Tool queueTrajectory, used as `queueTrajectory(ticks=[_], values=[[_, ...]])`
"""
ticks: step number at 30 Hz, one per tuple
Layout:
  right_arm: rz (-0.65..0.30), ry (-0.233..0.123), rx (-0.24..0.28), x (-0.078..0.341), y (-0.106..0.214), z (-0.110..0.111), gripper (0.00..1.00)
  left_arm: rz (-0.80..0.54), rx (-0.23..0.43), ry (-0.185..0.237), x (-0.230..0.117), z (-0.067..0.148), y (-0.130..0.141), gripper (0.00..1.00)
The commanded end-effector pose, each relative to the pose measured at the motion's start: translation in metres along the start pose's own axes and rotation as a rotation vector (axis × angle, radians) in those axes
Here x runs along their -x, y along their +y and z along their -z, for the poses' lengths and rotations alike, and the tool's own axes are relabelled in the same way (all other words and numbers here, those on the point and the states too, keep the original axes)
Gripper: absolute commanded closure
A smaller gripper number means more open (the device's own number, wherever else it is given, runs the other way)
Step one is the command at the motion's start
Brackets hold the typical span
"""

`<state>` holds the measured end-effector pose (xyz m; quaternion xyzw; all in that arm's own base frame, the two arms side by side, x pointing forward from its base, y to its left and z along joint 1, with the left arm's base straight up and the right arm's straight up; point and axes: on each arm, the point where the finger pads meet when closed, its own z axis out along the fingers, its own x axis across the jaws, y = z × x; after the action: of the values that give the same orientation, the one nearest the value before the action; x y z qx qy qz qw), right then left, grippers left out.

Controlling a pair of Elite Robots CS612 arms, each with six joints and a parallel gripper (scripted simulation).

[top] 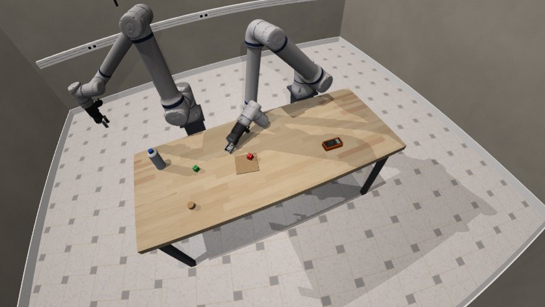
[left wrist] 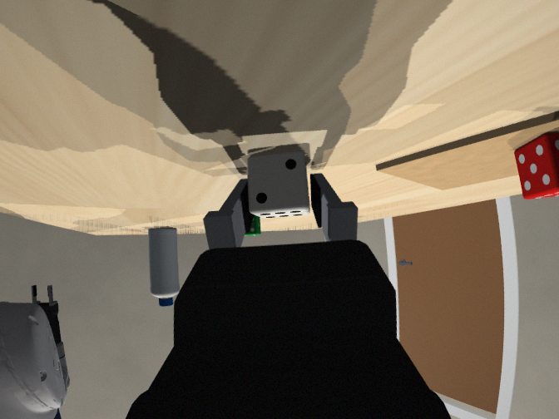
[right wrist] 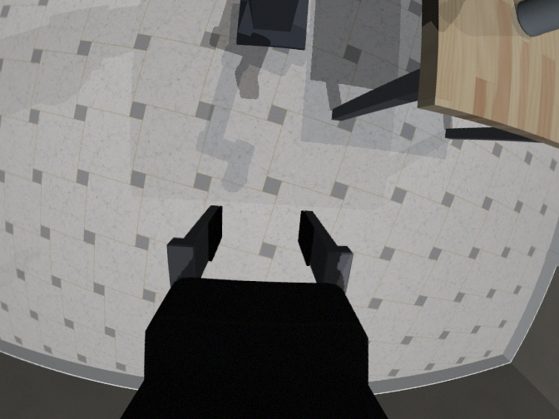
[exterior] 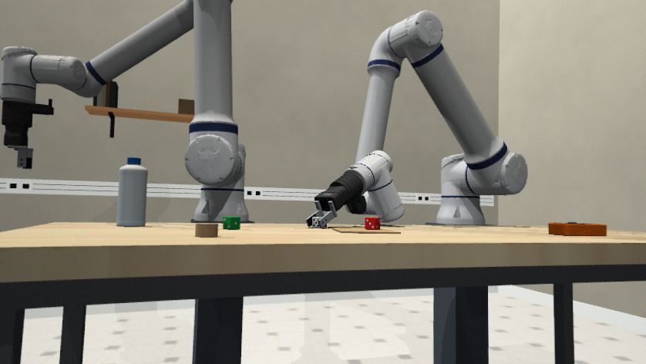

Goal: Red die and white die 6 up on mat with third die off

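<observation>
The jaws of your left gripper [top: 229, 147] [exterior: 317, 222] [left wrist: 280, 180] stand apart around the white die [top: 230, 146] [exterior: 315, 220] [left wrist: 278, 182], with a gap showing beside it in the left wrist view. Your white die looks to be sitting level on the table [top: 289, 171] [exterior: 270, 257] [left wrist: 103, 166] [right wrist: 487, 58], with six pips on top and two on the face toward that wrist camera. It is off the mat [top: 246, 167] [exterior: 357, 230] [left wrist: 433, 171], beside it.

Your red die [top: 250, 156] [exterior: 372, 223] [left wrist: 536, 166] rests on the mat near its far edge, a five on one side; you can't read its top number clearly. The green die [top: 195, 168] [exterior: 231, 223] [left wrist: 255, 226] sits off the mat, between it and the bottle [top: 156, 159] [exterior: 132, 197] [left wrist: 163, 261] [right wrist: 539, 17], which stands upright with a blue cap.

Nearer the front edge you have a small brown disc [top: 190, 205] [exterior: 206, 230]. Well apart, past the other side of the mat, lies an orange meter [top: 332, 144] [exterior: 577, 229].

Your right gripper [top: 105, 121] [exterior: 25, 163] [left wrist: 42, 285] [right wrist: 260, 224] hangs over the floor beyond the bottle's end of the table, jaws wide apart with nothing between them.
</observation>
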<state>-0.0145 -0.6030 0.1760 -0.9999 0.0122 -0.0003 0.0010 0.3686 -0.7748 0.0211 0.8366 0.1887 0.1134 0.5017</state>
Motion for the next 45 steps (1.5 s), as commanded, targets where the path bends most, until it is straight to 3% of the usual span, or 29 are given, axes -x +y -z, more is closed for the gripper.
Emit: queueTrajectory(ticks=[1,4,5,45], values=[[0.0,0.0,0.002,0.0002,0.0008,0.001,0.0,0.0,0.002,0.0,0.0001,0.0002,0.0011,0.19],[0.0,0.0,0.002,0.0002,0.0008,0.001,0.0,0.0,0.002,0.0,0.0001,0.0002,0.0011,0.19],[0.0,0.0,0.002,0.0002,0.0008,0.001,0.0,0.0,0.002,0.0,0.0001,0.0002,0.0011,0.13],[0.0,0.0,0.002,0.0002,0.0008,0.001,0.0,0.0,0.002,0.0,0.0001,0.0002,0.0011,0.13]])
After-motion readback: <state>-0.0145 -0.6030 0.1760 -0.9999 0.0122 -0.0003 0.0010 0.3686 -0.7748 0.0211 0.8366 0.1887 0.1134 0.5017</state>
